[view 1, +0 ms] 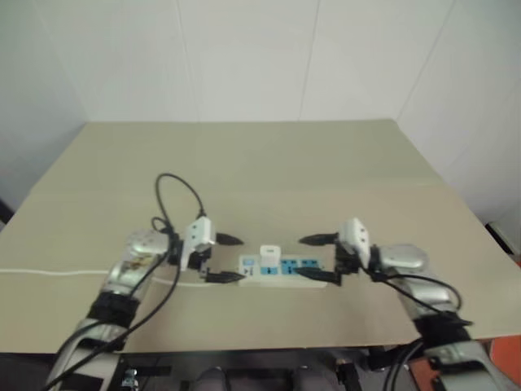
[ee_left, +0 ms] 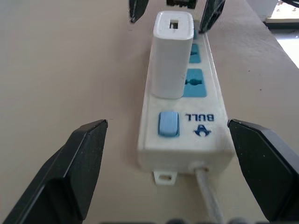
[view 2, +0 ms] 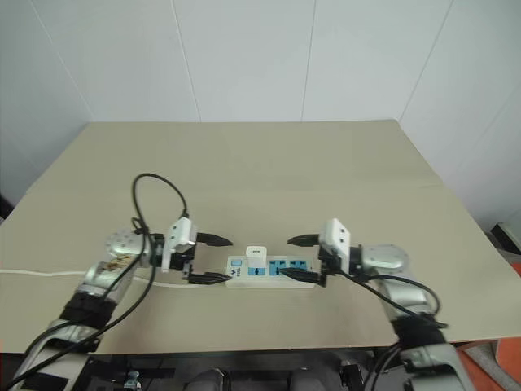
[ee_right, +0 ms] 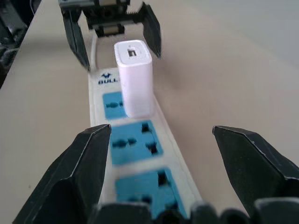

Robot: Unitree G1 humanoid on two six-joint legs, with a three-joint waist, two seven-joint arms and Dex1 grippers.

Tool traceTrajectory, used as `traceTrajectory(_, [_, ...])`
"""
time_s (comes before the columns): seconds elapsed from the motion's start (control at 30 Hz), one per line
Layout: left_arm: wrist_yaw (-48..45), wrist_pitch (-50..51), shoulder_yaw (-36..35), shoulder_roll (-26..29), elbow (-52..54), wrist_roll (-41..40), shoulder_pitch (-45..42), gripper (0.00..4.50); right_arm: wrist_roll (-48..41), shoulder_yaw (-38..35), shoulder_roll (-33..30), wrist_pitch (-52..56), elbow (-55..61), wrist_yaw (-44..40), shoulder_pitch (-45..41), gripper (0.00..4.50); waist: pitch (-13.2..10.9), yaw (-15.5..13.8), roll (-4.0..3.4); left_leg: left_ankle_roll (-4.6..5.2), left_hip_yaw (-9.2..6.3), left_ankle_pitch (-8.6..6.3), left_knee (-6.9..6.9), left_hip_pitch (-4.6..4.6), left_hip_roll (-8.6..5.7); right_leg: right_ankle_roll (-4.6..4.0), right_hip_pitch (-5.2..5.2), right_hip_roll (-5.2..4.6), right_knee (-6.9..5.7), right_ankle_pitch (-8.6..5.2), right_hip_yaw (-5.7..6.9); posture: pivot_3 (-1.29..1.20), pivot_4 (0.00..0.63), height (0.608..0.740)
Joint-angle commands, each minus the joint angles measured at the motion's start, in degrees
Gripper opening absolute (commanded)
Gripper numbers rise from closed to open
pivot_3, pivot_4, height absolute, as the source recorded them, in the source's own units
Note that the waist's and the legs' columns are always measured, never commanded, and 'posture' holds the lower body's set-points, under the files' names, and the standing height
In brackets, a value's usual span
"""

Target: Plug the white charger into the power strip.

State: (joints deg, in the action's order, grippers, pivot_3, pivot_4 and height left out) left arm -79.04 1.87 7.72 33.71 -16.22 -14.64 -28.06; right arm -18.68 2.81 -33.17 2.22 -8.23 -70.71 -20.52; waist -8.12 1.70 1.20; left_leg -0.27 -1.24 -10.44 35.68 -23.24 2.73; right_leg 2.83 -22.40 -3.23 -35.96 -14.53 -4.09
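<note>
I see a bare beige desk (view 2: pixel 269 163) set against plain white panelled walls (view 2: pixel 244 57). Near its front edge lies the power strip (view 2: pixel 273 273) — white, with blue socket faces and a blue switch (ee_left: pixel 168 123) at its cord end. The white charger (view 2: pixel 256 255) stands upright in the socket next to that switch, the other two sockets open. My left tool (view 2: pixel 213 258) and right tool (view 2: pixel 297 258) face each other at either end of the strip — both spread wide, holding nothing. A thin white cord (view 2: pixel 41 273) trails left across the desk.
</note>
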Motion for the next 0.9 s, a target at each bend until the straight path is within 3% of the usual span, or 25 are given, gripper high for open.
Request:
traceTrajectory(0.03, [-1.27, 1.66, -2.7, 2.79, 5.05, -3.17, 1.89, 4.49, -3.74, -5.37, -4.12, 2.3, 7.92, 0.54, 3.54, 4.2, -0.02, -0.14, 0.01, 0.0, 0.0, 0.0, -0.02, -0.01, 0.0, 0.0, -0.01, 0.0, 0.01, 0.0, 0.0, 0.0, 0.15, 0.74])
traceTrajectory(0.4, [3.77, 4.37, -8.34, 6.81, 10.57, -5.41, 8.06, 4.49, -3.56, -16.52, -10.87, 6.72, 19.05, 10.22, 18.86, 4.2, -0.06, -0.88, 0.03, -0.01, 0.08, 0.0, -0.01, 0.01, 0.0, 0.16, 0.0, -0.07, 0.07, -0.15, 0.0, 0.0, 0.15, 0.74])
traceTrajectory(0.9, [6.61, 7.01, -11.06, 10.15, 16.08, -7.2, 12.77, 4.49, -4.4, -20.91, -17.07, 6.2, 17.41, 8.57, 20.65, 4.2, -0.1, -0.89, 0.06, -0.01, 0.12, 0.0, -0.02, 0.02, 0.01, 0.08, 0.01, -0.11, 0.13, -0.21, -0.01, 0.0, 0.15, 0.74])
